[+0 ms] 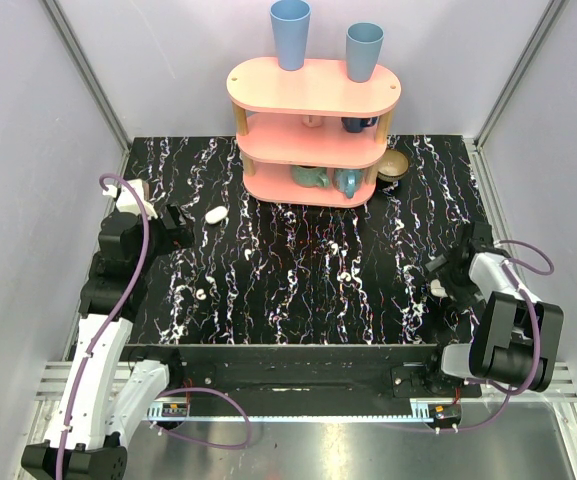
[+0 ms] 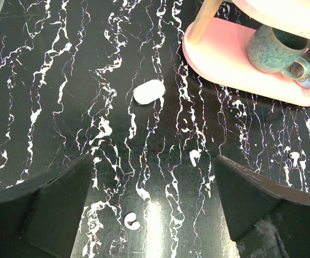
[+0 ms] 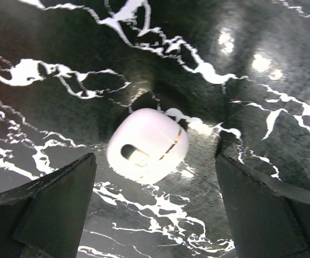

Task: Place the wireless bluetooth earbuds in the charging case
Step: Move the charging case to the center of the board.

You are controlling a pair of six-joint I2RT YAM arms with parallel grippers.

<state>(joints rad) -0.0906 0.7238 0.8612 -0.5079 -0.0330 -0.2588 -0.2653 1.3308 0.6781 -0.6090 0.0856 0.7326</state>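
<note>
The charging case (image 3: 146,145) is a white glossy rounded shell with a thin gold seam and a dark oval hollow. It lies on the black marbled table just beyond and between the fingers of my right gripper (image 3: 155,161). That gripper is open and touches nothing. The case shows in the top view (image 1: 436,289) beside my right gripper (image 1: 440,276). Two small white earbuds (image 2: 194,156) (image 2: 131,221) lie on the table below my left gripper (image 2: 153,158), which is open and empty. One earbud shows in the top view (image 1: 200,294), below my left gripper (image 1: 182,228).
A white oval pebble-like piece (image 2: 148,91) lies further back, also in the top view (image 1: 216,214); I cannot tell what it is. A third small white bit (image 2: 294,156) lies to the right. A pink three-tier shelf (image 1: 313,88) with blue cups and mugs stands at the back.
</note>
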